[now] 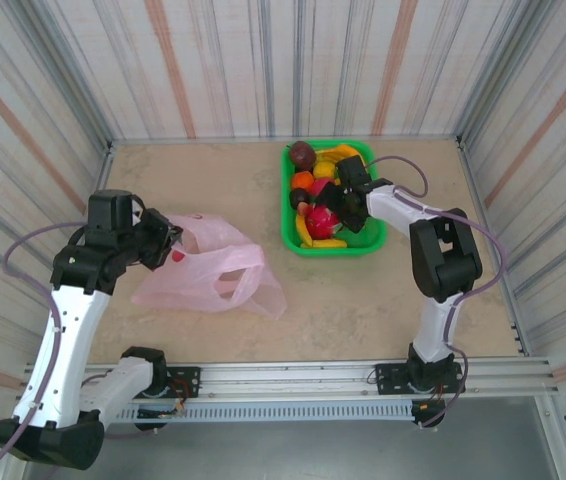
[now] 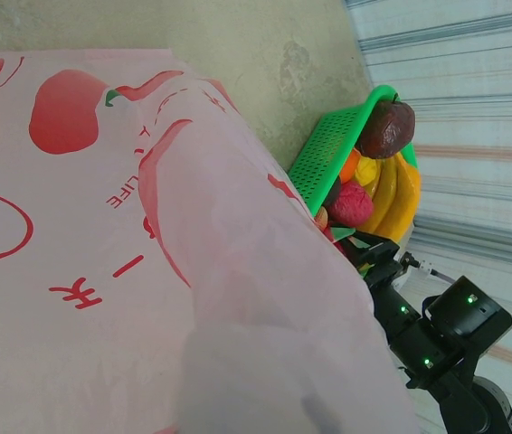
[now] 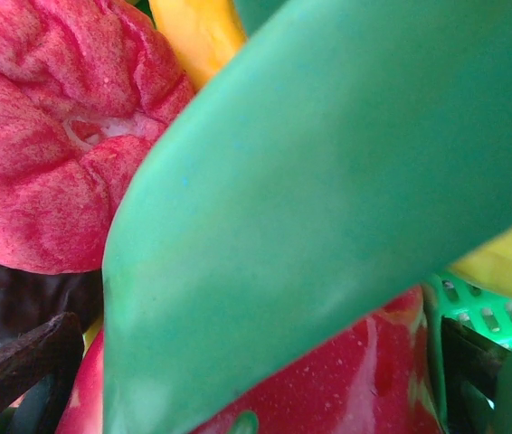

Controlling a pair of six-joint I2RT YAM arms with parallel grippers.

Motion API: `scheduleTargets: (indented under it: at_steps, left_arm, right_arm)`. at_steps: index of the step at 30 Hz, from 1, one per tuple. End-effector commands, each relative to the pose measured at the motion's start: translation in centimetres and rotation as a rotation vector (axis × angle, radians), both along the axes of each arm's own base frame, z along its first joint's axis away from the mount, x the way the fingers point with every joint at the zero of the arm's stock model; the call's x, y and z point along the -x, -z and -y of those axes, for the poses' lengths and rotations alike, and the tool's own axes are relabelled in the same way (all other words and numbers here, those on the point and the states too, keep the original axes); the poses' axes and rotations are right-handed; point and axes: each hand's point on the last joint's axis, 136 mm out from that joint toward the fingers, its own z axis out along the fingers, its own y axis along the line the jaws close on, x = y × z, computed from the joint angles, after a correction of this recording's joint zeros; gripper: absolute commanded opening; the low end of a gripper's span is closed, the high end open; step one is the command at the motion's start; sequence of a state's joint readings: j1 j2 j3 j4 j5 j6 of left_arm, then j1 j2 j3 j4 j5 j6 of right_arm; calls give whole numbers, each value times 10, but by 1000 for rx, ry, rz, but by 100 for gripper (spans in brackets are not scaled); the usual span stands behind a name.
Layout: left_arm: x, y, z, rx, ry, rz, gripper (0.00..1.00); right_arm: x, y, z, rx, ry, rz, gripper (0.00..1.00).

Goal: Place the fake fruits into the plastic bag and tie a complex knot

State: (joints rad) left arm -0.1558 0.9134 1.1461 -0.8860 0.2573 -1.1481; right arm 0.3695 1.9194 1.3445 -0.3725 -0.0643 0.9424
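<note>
Fruits (image 1: 321,170) lie heaped in the green basket (image 1: 368,246), none in the bag (image 1: 213,275) yet. The right tool (image 1: 331,212) is down among them with its jaws spread wide and nothing gripped. Its wrist camera is pressed close to a green scale (image 3: 328,181) of the dragon fruit, with a rough red fruit (image 3: 57,136) just beside it and yellow banana behind.

The left tool (image 1: 170,245) is clenched, and it looks to be pinching the bag's near edge, since the pink film (image 2: 102,226) drapes right across its wrist view. The rest of the bag lies slack on the table (image 1: 363,310), well apart from the basket.

Risks from here, as I judge them:
- The fruits are glossy and crowded. Closing on the dragon fruit's scale rather than its body could let it slip out or twist free on the lift.
- A dark fruit (image 2: 385,129) perches on the basket's rim above the bananas (image 2: 392,190). Stirring the pile could knock it out onto the table.
- The bag's mouth does not look open. If the left tool holds both layers, a fruit brought over would land on top and roll off.
- The basket is light, so an upward pull on a wedged fruit could drag it along.
</note>
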Motion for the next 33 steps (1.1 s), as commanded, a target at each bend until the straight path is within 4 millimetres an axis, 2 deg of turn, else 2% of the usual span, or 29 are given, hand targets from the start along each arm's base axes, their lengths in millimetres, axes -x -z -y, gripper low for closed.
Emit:
scheduleTargets:
  at_steps: [1,3,8,11,25,33]
  left_arm:
    - [0,2,0,-6,15,3,0]
    - [0,1,0,-5,15,4,0]
    - [0,3,1,0,21,2,0]
    - [1,3,2,4,24,3,0]
    - [1,3,4,11,33,3,0]
    - [0,7,5,14,38,-8,0]
  right_arm:
    - [20,33,2,12,-7,-106,96]
    - [19,26,1,1,-10,-82,92]
    - [19,7,2,-50,-4,-43,75]
    - [20,-4,4,-71,-2,-22,71]
    - [22,-52,6,-153,11,77,71]
    - [25,-82,16,-162,30,143,71]
